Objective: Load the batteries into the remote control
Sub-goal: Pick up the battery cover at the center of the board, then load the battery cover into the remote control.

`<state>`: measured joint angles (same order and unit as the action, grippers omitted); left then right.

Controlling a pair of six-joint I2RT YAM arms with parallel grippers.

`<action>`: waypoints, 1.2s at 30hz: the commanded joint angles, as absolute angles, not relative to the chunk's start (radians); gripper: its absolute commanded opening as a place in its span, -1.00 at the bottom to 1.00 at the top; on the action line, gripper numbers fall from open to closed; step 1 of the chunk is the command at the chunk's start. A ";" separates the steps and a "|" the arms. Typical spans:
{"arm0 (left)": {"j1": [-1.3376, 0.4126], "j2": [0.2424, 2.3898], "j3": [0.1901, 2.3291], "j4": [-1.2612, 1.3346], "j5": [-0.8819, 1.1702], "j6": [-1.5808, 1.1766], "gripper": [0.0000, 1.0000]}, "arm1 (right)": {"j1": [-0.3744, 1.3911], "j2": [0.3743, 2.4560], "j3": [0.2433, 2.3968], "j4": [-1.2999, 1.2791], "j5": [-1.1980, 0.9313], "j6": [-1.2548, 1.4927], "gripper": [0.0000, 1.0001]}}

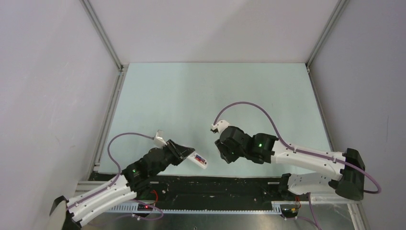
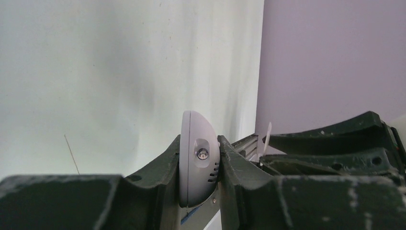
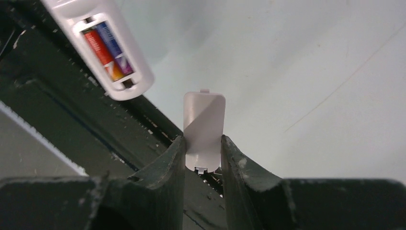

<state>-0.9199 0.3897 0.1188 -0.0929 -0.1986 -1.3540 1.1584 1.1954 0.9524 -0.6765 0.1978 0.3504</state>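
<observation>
My left gripper (image 1: 189, 154) is shut on the white remote control (image 1: 199, 160), held above the table's near edge with its back up. In the left wrist view the remote's rounded end (image 2: 197, 158) sits clamped between the jaws. The right wrist view shows the remote (image 3: 103, 45) at upper left with its bay uncovered and the two batteries (image 3: 106, 47) lying in it, one red-orange, one dark blue. My right gripper (image 1: 224, 154) hovers to the remote's right, shut on the small white cover plate (image 3: 204, 128), which stands upright between the fingers.
A black rail with cable channel (image 1: 220, 184) runs along the near edge under both grippers. Aluminium frame posts (image 1: 106, 115) and pale walls bound the light green table (image 1: 215, 96) on the left, right and back.
</observation>
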 commanded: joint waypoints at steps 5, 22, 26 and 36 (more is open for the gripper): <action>-0.917 0.467 0.160 0.061 -0.155 -1.350 -1.00 | 1.231 1.237 1.089 -0.689 0.084 0.190 -0.33; -0.916 0.418 0.150 0.109 -0.088 -1.362 -1.00 | 1.274 1.446 1.271 -0.701 0.013 0.113 -0.31; -0.917 0.416 0.148 0.109 -0.090 -1.361 -1.00 | 1.275 1.472 1.276 -0.714 0.012 0.107 -0.31; -0.916 0.422 0.150 0.109 -0.089 -1.357 -1.00 | 1.276 1.495 1.278 -0.732 0.030 0.114 -0.30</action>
<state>-0.9199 0.4252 0.1196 0.0509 -0.0971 -1.3540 1.2686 1.4899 1.2366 -0.7189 0.0250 0.1230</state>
